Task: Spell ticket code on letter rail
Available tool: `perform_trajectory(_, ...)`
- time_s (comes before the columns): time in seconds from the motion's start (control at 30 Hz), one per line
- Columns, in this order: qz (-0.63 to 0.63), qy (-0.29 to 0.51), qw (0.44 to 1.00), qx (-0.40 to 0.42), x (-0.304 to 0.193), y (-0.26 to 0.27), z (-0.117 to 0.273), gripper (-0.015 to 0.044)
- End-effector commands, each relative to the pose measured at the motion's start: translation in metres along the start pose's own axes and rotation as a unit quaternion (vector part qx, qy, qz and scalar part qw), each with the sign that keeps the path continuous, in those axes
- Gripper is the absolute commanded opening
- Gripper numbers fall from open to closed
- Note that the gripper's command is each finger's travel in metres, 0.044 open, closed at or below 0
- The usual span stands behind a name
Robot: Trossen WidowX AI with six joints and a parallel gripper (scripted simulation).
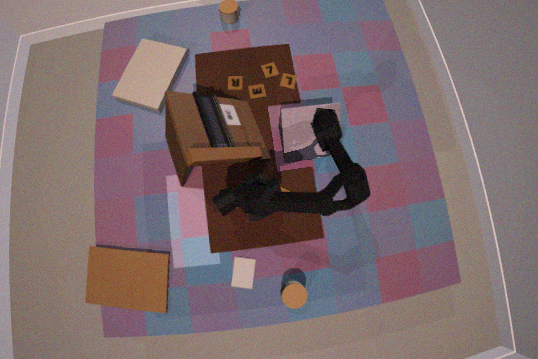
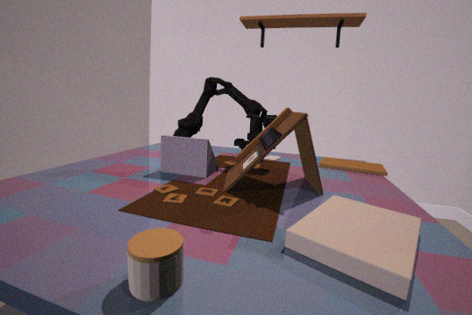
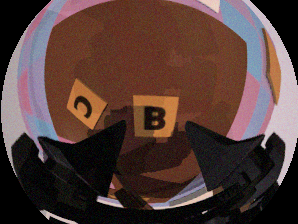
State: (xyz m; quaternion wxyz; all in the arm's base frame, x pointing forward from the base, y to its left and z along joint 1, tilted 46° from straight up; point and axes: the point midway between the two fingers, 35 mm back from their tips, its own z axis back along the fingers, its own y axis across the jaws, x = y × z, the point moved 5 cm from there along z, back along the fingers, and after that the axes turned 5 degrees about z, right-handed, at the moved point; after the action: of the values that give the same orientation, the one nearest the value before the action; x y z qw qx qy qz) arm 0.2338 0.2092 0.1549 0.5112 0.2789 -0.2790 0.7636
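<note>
My gripper [image 3: 156, 124] is open and empty, pointing down over the B tile [image 3: 155, 116], which shows between and just beyond the fingertips. The C tile [image 3: 87, 104] lies left of it, turned. In the top view the arm hides B and most of C. At the mat's other end lie the R tile [image 1: 235, 83] [image 2: 226, 201], E tile [image 1: 257, 91] [image 2: 206, 191], one L tile [image 1: 270, 70] [image 2: 175, 198] and another L tile [image 1: 288, 80] [image 2: 166, 189]. The sloped board [image 1: 175, 140] carries the dark rail [image 1: 212, 120] and ticket [image 1: 230, 114] [image 2: 251, 160]; its print is too blurred to read. No tile is visible in the rail.
The brown mat [image 1: 260, 237] [image 2: 246, 225] runs under the board. A pale wedge-shaped block [image 1: 300, 130] [image 2: 184, 155] stands near the arm's base. A cream box [image 1: 150, 75] [image 2: 351, 232], an orange slab [image 1: 127, 280] and two lidded jars [image 1: 229, 7] [image 1: 294, 295] stand around.
</note>
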Motion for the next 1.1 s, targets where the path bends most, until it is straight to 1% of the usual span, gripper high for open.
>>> perform_trajectory(0.0,-0.003,0.003,1.0,0.0,-0.001,0.0,-0.001,0.034)
perform_trajectory(0.2,-0.003,0.003,1.0,0.0,-0.001,0.0,-0.004,0.034)
perform_trajectory(0.57,-0.003,0.002,1.0,0.0,-0.001,0.001,-0.02,0.034)
perform_trajectory(1.07,-0.003,0.002,1.0,0.0,-0.001,0.001,-0.02,0.034)
